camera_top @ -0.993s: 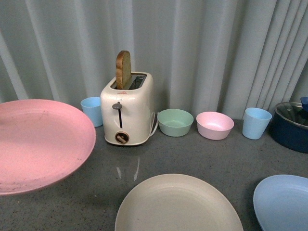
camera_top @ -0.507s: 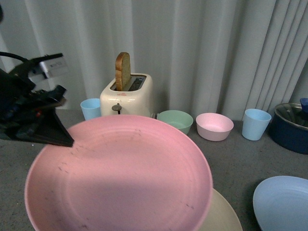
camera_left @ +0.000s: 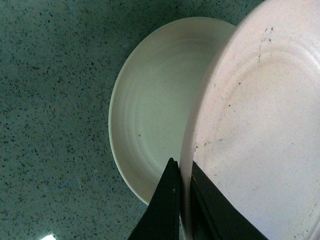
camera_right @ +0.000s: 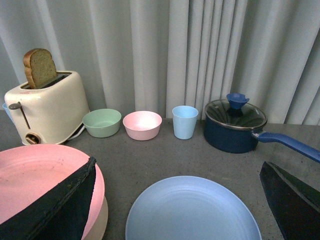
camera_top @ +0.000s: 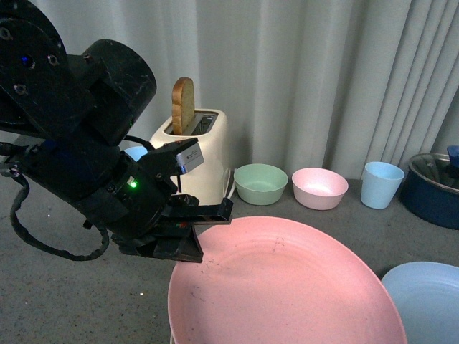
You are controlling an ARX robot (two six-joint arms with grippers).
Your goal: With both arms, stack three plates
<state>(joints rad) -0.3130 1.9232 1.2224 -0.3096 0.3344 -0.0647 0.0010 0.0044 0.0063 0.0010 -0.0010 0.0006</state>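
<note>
My left gripper (camera_top: pixel 195 238) is shut on the rim of the pink plate (camera_top: pixel 287 287), its jaws pinching the edge from both sides (camera_left: pixel 182 167). The pink plate (camera_left: pixel 260 125) hangs over the cream-beige plate (camera_left: pixel 160 100), which lies on the table. It covers much of that plate. In the right wrist view the pink plate (camera_right: pixel 35 175) sits just above the cream plate's rim (camera_right: pixel 100 220); I cannot tell whether they touch. The light blue plate (camera_right: pixel 192 210) lies flat to the right, below my open right gripper (camera_right: pixel 178 165), which holds nothing.
Along the curtain stand a cream toaster (camera_top: pixel 208 150) with a bread slice (camera_top: pixel 183 104), a green bowl (camera_top: pixel 260 183), a pink bowl (camera_top: pixel 320 186), a blue cup (camera_top: pixel 381 183) and a dark blue lidded pot (camera_right: pixel 235 127) whose handle points right.
My left arm has carried the pink plate from the far left rightwards and down over the cream plate, which it now hides in the front view. The blue plate has not moved.
</note>
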